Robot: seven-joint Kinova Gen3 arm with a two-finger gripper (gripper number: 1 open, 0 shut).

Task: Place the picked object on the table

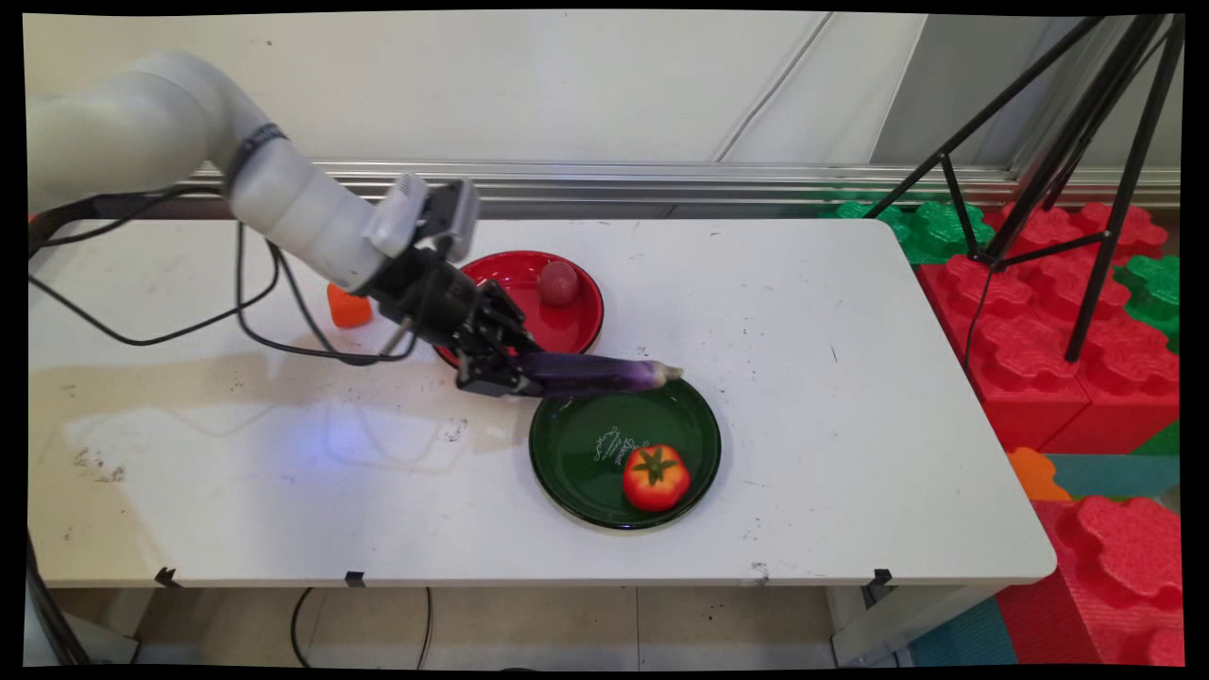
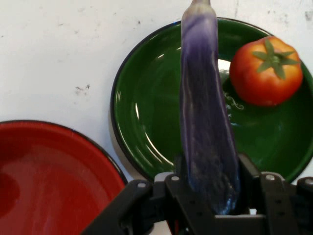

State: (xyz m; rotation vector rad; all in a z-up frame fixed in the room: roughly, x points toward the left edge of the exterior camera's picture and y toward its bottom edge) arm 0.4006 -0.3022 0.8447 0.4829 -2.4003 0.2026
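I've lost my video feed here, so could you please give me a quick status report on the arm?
Gripper shut on eggplant, held above green plate's far rim. Tomato on green plate. Red plate behind, holding a reddish ball.

A: From my remote station I read the eggplant (image 1: 600, 372) as purple, streaked paler lilac along its length and fading to a greyish tip. It sits in my black gripper (image 1: 515, 373).

B: And the dishes?

A: The green plate (image 1: 576, 444) is dark glossy green with a thin black rim and a small white script mark inside. The tomato (image 1: 655, 477) is red shading to orange, with a green star-shaped calyx. The red plate (image 1: 515, 274) is bright red, also black-rimmed, and holds a dull pinkish-red ball (image 1: 558, 282).

B: Anything else?

A: An orange object (image 1: 349, 307) on the white table (image 1: 850, 378), which I see flecked with dark scuffs.
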